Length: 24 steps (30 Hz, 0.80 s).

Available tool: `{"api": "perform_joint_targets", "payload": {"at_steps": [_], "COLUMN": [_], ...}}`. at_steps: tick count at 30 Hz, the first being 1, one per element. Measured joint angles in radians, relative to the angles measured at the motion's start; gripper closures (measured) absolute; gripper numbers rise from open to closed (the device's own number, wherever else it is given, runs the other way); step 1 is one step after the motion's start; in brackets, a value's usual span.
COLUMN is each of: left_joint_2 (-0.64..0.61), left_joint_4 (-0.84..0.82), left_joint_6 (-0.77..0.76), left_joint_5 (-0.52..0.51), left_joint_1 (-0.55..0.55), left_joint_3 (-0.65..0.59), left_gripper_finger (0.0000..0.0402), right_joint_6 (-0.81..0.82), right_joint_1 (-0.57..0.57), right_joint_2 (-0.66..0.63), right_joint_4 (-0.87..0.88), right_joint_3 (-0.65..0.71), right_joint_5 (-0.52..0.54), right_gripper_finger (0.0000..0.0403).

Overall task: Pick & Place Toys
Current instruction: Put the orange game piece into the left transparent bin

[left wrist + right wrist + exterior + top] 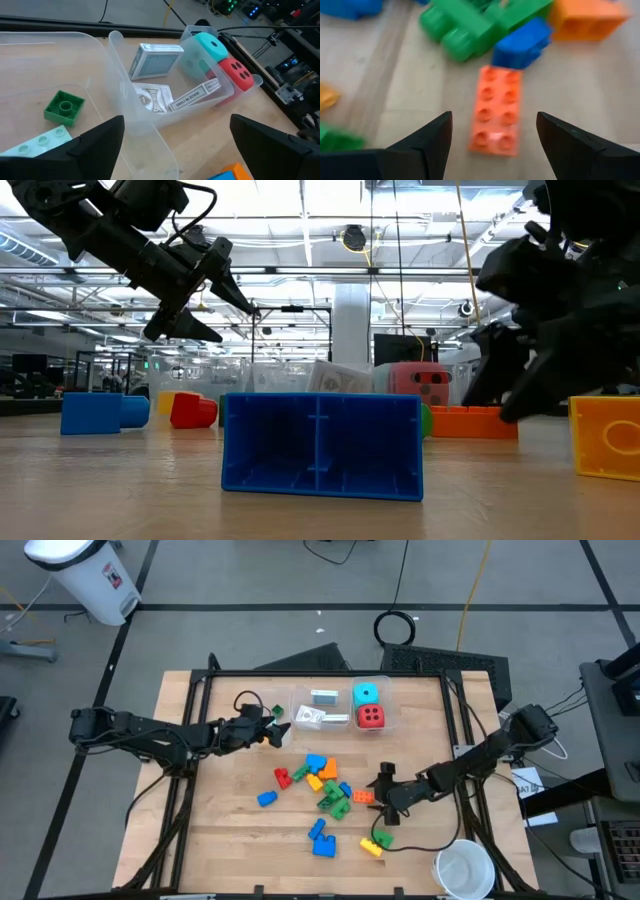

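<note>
A pile of plastic bricks in red, blue, green, orange and yellow lies at the table's middle. My right gripper is open and low over the table, its fingers on either side of a flat orange brick without touching it. My left gripper is open and empty, raised over a clear bin that holds a green brick and a pale green brick. A second clear bin holds white and teal cards, and a third holds a cyan die and a red die.
A white round cup stands at the near right corner. A yellow brick, a small green brick and blue bricks lie loose near the front. A single blue brick lies left of the pile.
</note>
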State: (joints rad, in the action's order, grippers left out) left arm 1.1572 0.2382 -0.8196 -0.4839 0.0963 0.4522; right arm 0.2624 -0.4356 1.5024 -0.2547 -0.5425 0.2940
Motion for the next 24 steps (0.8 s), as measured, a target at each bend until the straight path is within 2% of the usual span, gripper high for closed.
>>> {"api": "perform_joint_targets", "payload": {"at_steps": [2,7,15,24], "left_joint_2": [0.000,0.000,0.000,0.009], "left_joint_4": [0.000,0.000,-0.001,0.009], "left_joint_6": [0.000,0.005,0.005,0.006], "left_joint_5": [0.000,0.001,0.013,0.014], "left_joint_1": [0.000,-0.002,-0.006,-0.006], "left_joint_3": [0.000,0.000,0.000,0.000], "left_gripper_finger": [0.0032,0.0032,0.0031,0.0029], "right_joint_6": [-0.001,0.009,-0.067,-0.162], "right_joint_1": [0.015,0.048,0.078,0.092], "right_joint_2": [0.037,0.077,0.056,0.024], "right_joint_4": [-0.045,-0.056,-0.053,-0.052], "right_joint_3": [-0.001,-0.001,-0.001,-0.001], "right_joint_5": [-0.057,-0.068,-0.063,-0.086], "right_gripper_finger": [0.0148,0.0176,0.0306,0.0312]}}
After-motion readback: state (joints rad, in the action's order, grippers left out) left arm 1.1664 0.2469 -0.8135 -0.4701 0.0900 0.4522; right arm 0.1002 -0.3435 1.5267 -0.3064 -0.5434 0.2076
